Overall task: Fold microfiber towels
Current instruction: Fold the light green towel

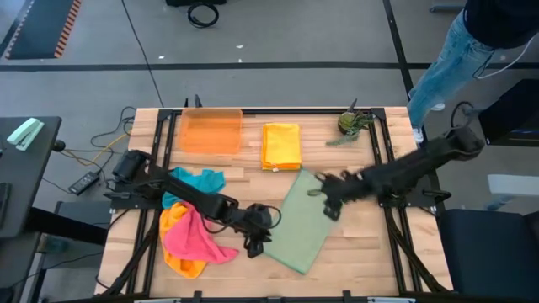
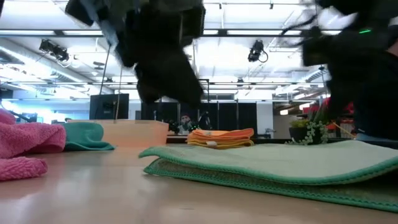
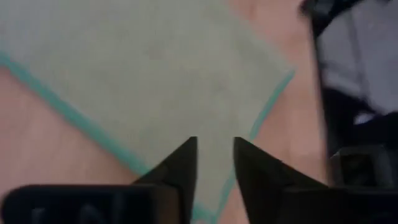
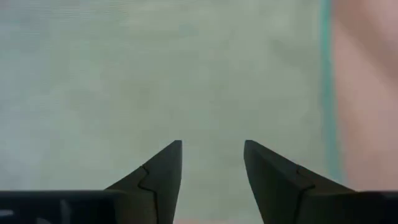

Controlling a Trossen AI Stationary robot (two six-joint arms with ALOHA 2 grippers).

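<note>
A sage green towel [image 1: 303,223] lies flat on the table's middle, folded in two layers with its teal-stitched edges showing in the low view [image 2: 280,165]. My left gripper [image 1: 255,244] is open just above the towel's near left corner [image 3: 155,74], its fingertips [image 3: 214,144] apart. My right gripper [image 1: 330,206] is open above the towel's far right part [image 4: 155,74], near its right edge. A folded yellow towel [image 1: 281,145] lies at the far middle. A pink towel [image 1: 192,236] lies crumpled on an orange one [image 1: 173,220] at the near left, and a teal towel [image 1: 200,179] lies behind them.
A translucent orange tray [image 1: 210,130] stands at the far left. A small potted plant [image 1: 352,124] stands at the far right. A person's legs [image 1: 446,59] show beyond the table's far right corner. Bare wood shows along the near edge, right of the green towel.
</note>
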